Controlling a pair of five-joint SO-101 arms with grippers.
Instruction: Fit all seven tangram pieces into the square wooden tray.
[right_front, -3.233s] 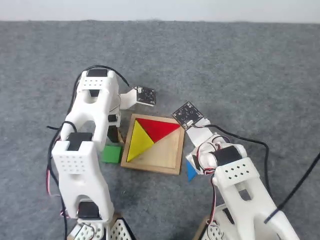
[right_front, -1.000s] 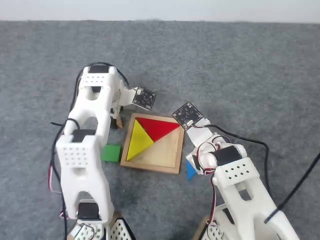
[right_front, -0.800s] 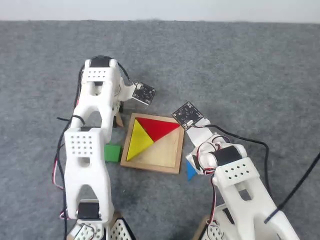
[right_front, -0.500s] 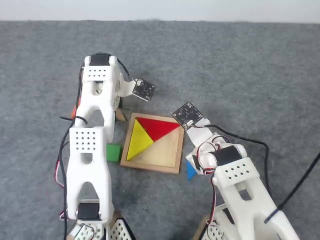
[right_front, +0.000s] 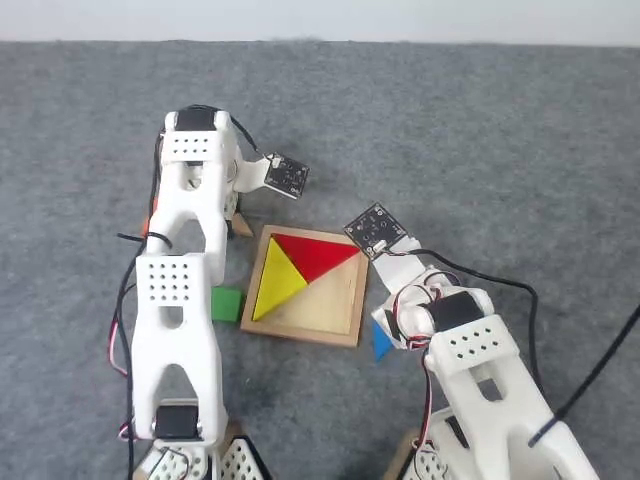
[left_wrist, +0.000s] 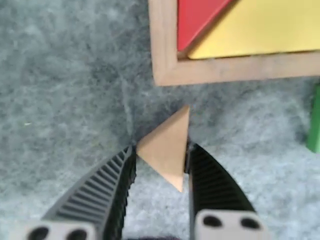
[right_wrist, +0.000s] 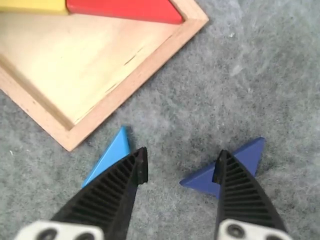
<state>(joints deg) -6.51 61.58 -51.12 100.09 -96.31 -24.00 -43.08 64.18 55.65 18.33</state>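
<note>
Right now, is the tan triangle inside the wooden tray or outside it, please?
Outside: the tan triangle is held by the left gripper over the carpet, just off a corner of the wooden tray.

Left end effector low over grey felt counter. Ribbed black fingers pinch tan triangle from both sides. One tip of triangle points toward wooden tray. Tray corner near triangle, small gap between. Inside that corner: red piece touching yellow piece. Green piece on counter, cut off at view's edge, just beside tray rim.
</note>
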